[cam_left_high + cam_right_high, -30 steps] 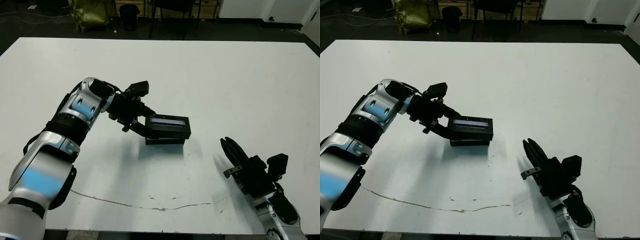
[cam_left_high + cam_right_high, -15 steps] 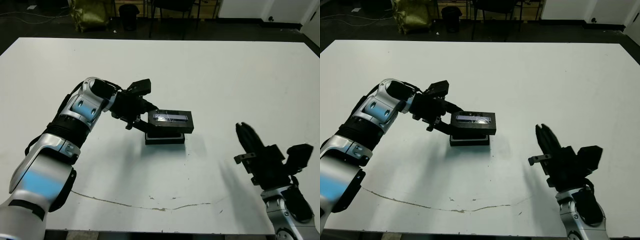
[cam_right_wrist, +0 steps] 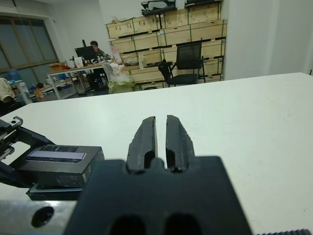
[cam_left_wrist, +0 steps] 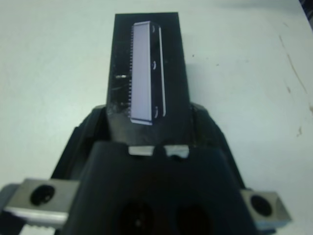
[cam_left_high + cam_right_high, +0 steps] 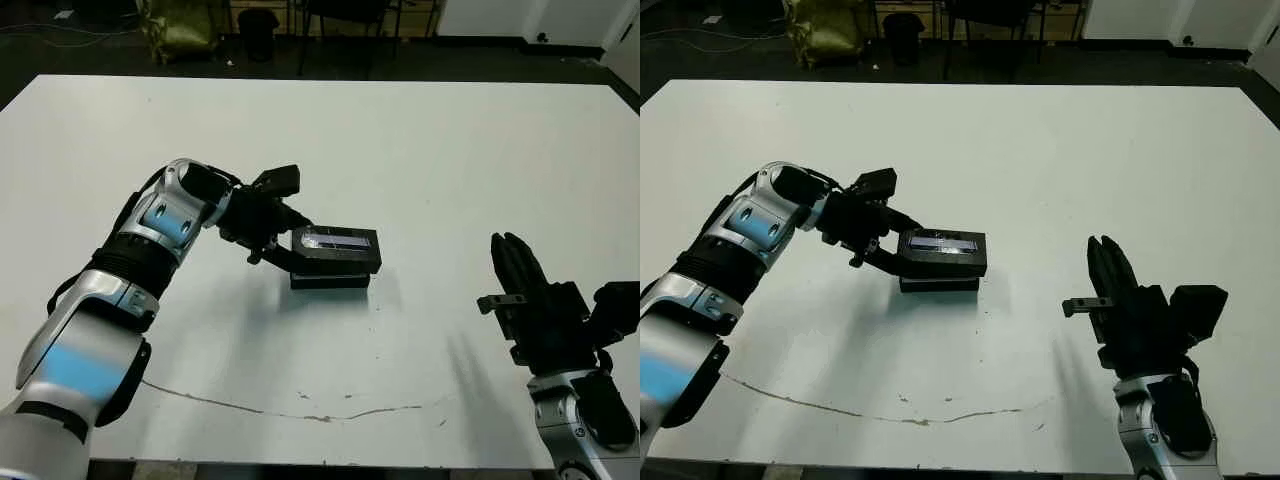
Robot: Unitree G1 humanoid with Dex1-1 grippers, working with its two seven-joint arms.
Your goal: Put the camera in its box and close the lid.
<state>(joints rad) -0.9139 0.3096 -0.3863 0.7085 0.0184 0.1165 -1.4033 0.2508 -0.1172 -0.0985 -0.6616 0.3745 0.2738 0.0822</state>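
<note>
**Lid lowered over box; seating not yet confirmed**

Since one second ago: lid (image 5: 336, 249) first lifted and tilted, now lowered again and sitting flatter above the box (image 5: 330, 281). Right arm raised and swung outward toward the near right corner of the table (image 5: 480, 150), well apart from the work.

Present state:
- Left gripper (image 5: 283, 249) clamped on the left end of the lid, fingers closed around its edge. Confirmed in the left wrist view, with the lid (image 4: 145, 78) running straight out from between the fingers and its silvery strip facing up.
- Lid held directly over the box, roughly aligned along its length. A narrow band of the box showing beneath the near edge, so full seating cannot be confirmed.
- Camera not visible in any view; judged to be inside the box, under the lid.
- Right gripper (image 5: 1110, 270) empty, fingers pressed nearly together with only a thin slit between them, hovering clear of the table.

Task implication: placement step judged complete, closing step in hand. Remaining: press the lid down square until the box edge disappears, then release. Risk: slight offset at the gripped end, leaving the lid cocked on release.
</note>
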